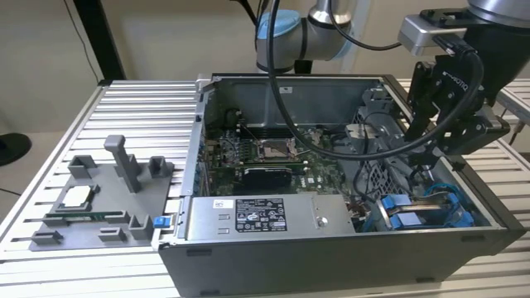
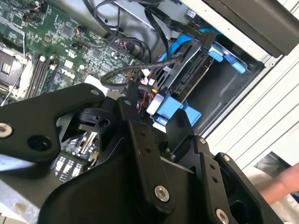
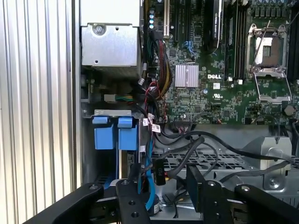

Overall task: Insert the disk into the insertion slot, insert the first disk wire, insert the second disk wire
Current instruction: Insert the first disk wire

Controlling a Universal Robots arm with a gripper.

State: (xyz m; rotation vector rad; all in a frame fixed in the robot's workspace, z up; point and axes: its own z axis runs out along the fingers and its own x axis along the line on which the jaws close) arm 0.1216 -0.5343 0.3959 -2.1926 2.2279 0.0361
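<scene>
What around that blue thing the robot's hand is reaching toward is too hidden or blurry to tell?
1. Exterior view: whether the hand touches anything near the disk is too small and dark to tell.
2. Second wrist view: the hand's black links cover the disk's near end; any plug there is hidden.
3. Second wrist view: a pale blurred shape can't be identified.

The disk (image 1: 426, 210) has a bright blue carrier frame. The motherboard (image 1: 273, 155) is green with black slots, the power-supply box (image 1: 248, 217) plain grey with a black label printed in white. The worktop (image 1: 141, 105) is ribbed silver, and the fixture plate (image 1: 99, 198) is flat grey.
</scene>
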